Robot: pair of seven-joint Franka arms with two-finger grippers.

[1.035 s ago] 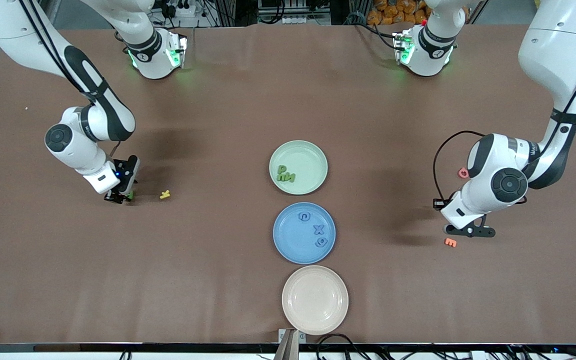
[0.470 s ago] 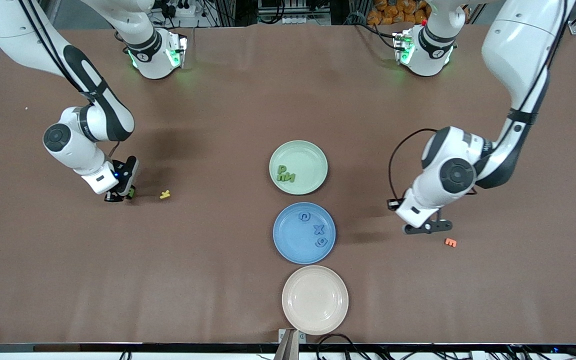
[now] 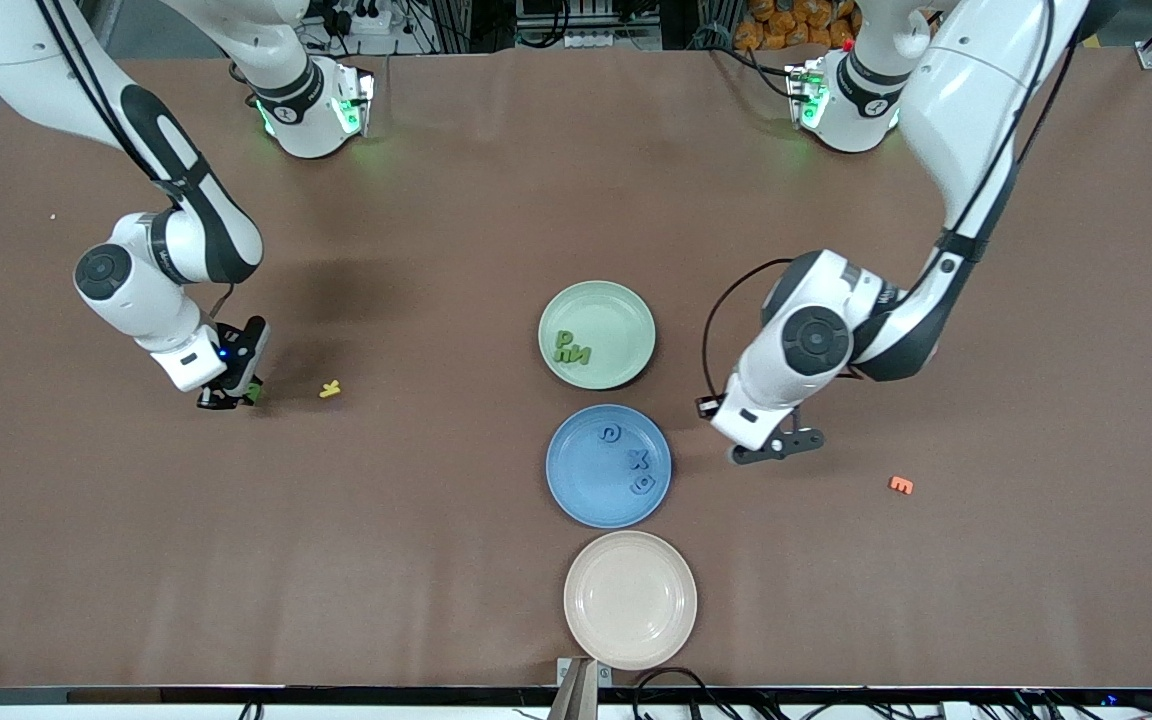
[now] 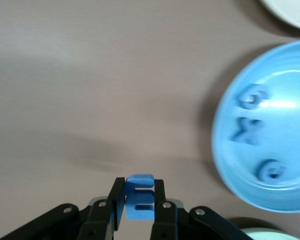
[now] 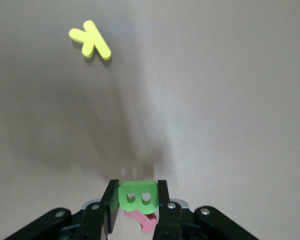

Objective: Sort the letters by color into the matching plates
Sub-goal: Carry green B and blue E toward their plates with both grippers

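The left gripper (image 4: 139, 200) pinches a blue E (image 4: 139, 197) over bare table beside the blue plate (image 3: 576, 495), its long axis running outward from the fingertips. The right gripper (image 5: 138, 202) clamps a green B (image 5: 136, 196) sideways, above a pink letter (image 5: 146, 221).

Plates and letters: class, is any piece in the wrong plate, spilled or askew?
Nothing stands out. The green plate holds only green letters, the blue plate only blue letters, and the cream plate holds nothing.
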